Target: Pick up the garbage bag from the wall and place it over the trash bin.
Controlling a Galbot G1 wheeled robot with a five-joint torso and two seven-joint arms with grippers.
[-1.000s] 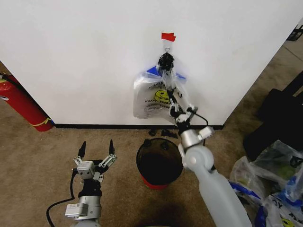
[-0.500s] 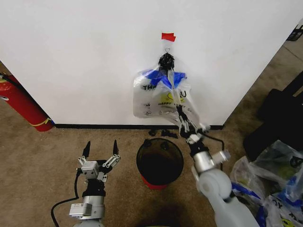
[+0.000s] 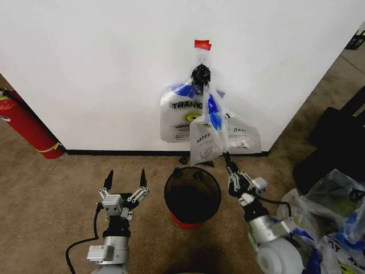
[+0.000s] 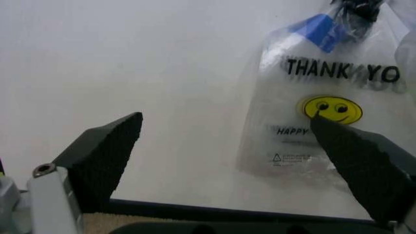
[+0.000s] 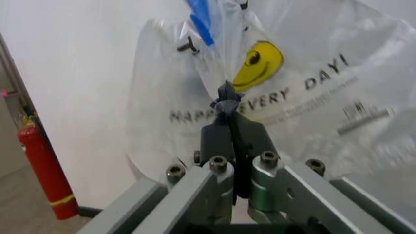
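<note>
Garbage bag (image 3: 214, 134), hooked on the wall (image 3: 102, 68), is pinched in the closed right gripper (image 3: 228, 162); left gripper (image 3: 125, 180) waits spread. Unhooking is required before the trash bin (image 3: 193, 197).

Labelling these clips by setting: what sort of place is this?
Probably an indoor test room or office corner: plain white wall, carpeted floor, a red fire extinguisher, and a trash bin under a hung garbage bag.

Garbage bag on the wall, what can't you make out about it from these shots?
- Head view: whether the garbage bag is off the metal hook; dark bunched handles cover it.
- Left wrist view: the lettering is cut off by the edge and a fingertip.
- Right wrist view: the right gripper hides the pinched plastic.
</note>
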